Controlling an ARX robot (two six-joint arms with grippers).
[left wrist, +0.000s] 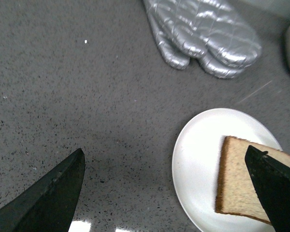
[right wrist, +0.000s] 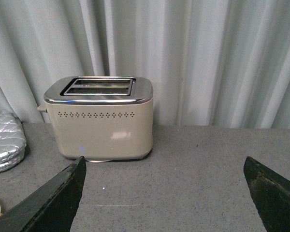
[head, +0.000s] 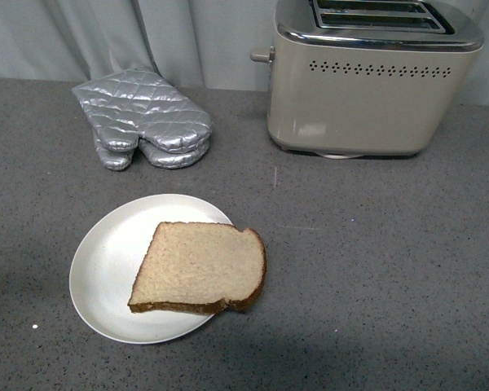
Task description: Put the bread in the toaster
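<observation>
L gripper was spread wide, gripping nothing, over the counter by the plate. R gripper was equally wide, facing the toaster. Bread lay flat on the plate, one corner past the rim, well apart from the toaster. Silver oven mitts sat behind the plate.

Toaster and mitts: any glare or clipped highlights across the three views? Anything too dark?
Front view: even light, mild sheen patch on the toaster side, speculars on the mitts. Left wrist view: plate near white, glare spots on the counter by the left gripper. Right wrist view: toaster sharp, right gripper nearly black, no detail.
</observation>
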